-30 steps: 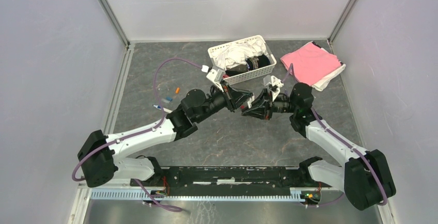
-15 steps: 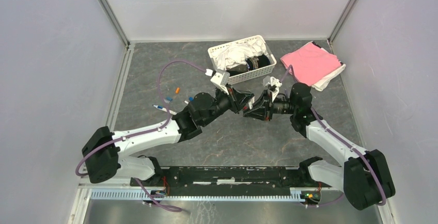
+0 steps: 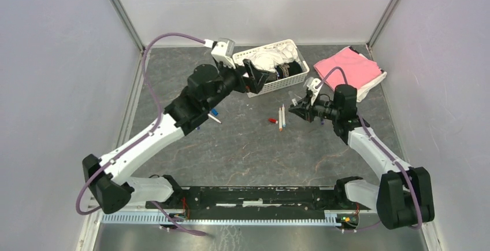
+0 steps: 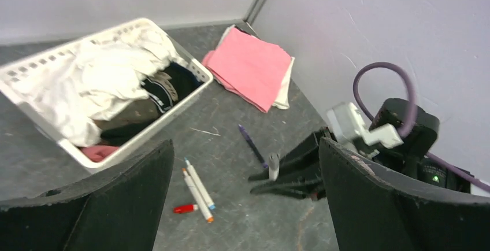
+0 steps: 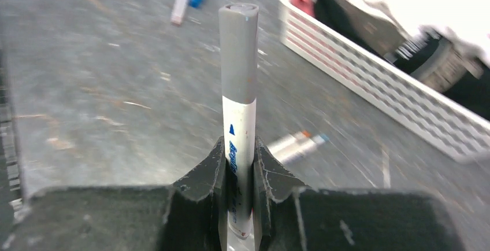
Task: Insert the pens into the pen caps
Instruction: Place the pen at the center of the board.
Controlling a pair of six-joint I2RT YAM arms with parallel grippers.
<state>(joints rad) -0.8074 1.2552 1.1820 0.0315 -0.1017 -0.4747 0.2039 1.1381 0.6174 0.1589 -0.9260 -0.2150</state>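
Pen [image 5: 238, 112] | clamped in right claw [image 5: 238, 150] | grey end protruding forward

Two pens [image 3: 281, 117] side by side, perhaps touching; cap [image 3: 272, 121] just left, basket [image 3: 289, 81] behind, cloth [image 3: 346, 70] at basket's right

White pen [image 5: 238, 147] with grey cap [image 5: 238, 54], pink cloth [image 3: 346, 70], white basket [image 3: 281, 84].

Basket [image 3: 283, 82]: held white and dark clothes [image 3: 263, 61], far side of worktop [image 3: 248, 147].
Pink cloth [image 3: 346, 69]: lay folded, right of basket.
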